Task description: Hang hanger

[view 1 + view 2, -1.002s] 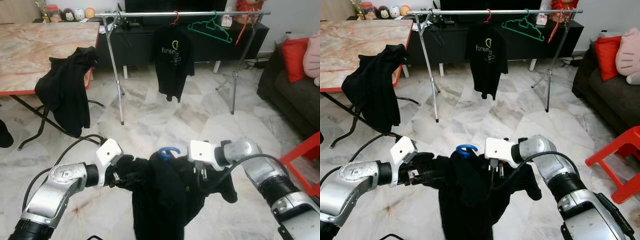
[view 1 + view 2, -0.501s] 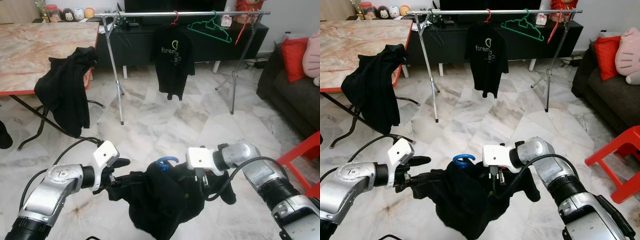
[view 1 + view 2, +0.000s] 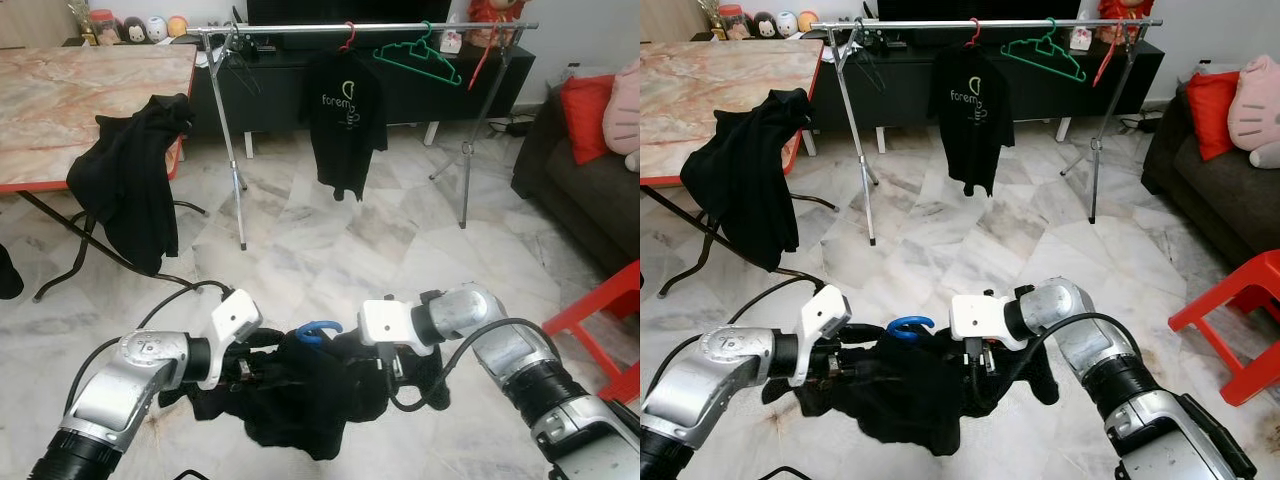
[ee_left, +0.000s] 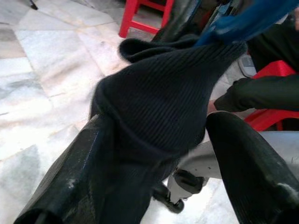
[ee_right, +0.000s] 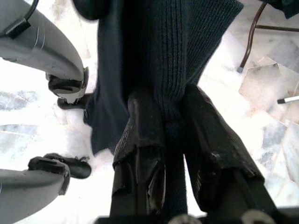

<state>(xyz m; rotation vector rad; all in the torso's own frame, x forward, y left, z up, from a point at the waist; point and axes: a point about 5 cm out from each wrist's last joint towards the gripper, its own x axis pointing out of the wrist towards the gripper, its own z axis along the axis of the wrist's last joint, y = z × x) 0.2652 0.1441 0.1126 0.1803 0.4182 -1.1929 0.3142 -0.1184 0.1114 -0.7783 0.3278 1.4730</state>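
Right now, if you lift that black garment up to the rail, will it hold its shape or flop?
Probably flop: the black garment sags in folds between both end effectors. Its ribbed knit looks soft, likely grippy rather than slippery.

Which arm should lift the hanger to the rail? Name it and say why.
Right, probably. The right gripper is pinched on the garment beside the blue hook; the left gripper is open, with the garment loose between its fingers.

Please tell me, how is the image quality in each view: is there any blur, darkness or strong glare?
Eye views: evenly lit and sharp, with soft reflections on the marble floor. Left wrist view: the near black fingers are out of focus, while the dark garment shows its knit clearly. Right wrist view: the floor is overexposed, almost white.
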